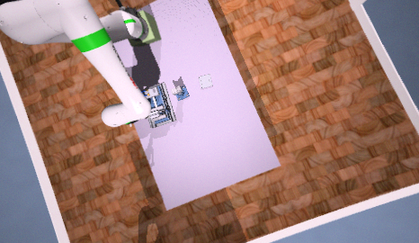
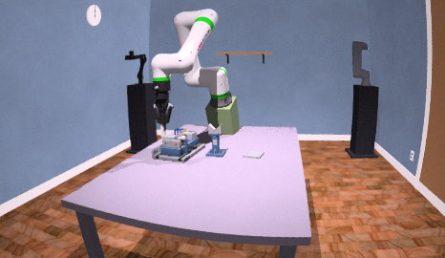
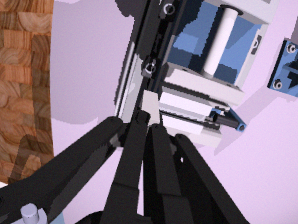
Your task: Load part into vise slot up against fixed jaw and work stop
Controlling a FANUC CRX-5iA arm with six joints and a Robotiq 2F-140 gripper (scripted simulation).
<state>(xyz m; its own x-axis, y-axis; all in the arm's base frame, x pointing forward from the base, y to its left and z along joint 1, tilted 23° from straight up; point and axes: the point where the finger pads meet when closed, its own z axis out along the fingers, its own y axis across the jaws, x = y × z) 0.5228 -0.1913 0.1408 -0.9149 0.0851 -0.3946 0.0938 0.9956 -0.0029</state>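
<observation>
The vise [image 2: 178, 146] stands on the table's left side, also in the overhead view [image 1: 161, 105]. My gripper [image 2: 163, 119] hangs above its far left edge, apart from it. In the wrist view the fingers [image 3: 148, 119] are shut together with nothing between them, pointing at the vise's dark side rail. A pale grey block [image 2: 186, 135] sits on top of the vise; I cannot tell its slot side. The infeed plate [image 2: 253, 155] looks bare.
The blue V-block [image 2: 216, 143] stands right of the vise, between it and the infeed plate [image 1: 205, 81]. The arm's green base [image 2: 222, 115] is at the table's far edge. My arm hides part of the vise in the overhead view.
</observation>
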